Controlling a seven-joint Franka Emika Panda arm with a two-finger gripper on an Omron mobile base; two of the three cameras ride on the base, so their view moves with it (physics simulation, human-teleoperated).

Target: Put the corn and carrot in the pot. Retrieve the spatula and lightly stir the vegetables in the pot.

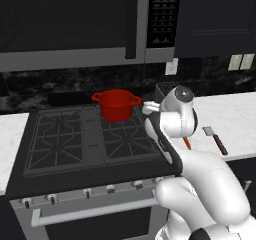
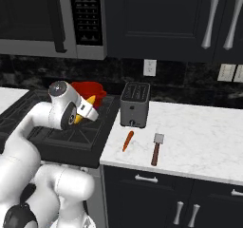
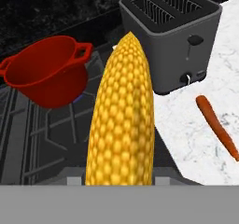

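Observation:
My gripper [image 3: 119, 181] is shut on a yellow corn cob [image 3: 122, 120], which points away from the hand. In the right base view the gripper [image 2: 88, 109] hangs over the stove's right side, just in front of the red pot [image 2: 88, 88], with the corn [image 2: 90, 100] sticking out of it. The pot [image 1: 116, 104] stands empty on the back right burner and is up and to the left in the hand view [image 3: 46, 73]. An orange carrot [image 2: 127, 140] lies on the white counter right of the stove. The spatula [image 2: 156, 149], with its reddish-brown handle, lies beside the carrot.
A dark toaster [image 2: 135, 104] stands at the back of the counter, close to the right of the pot. The black stove [image 1: 65, 139] has open grates to the left. A microwave [image 1: 75, 24] and dark cabinets hang overhead.

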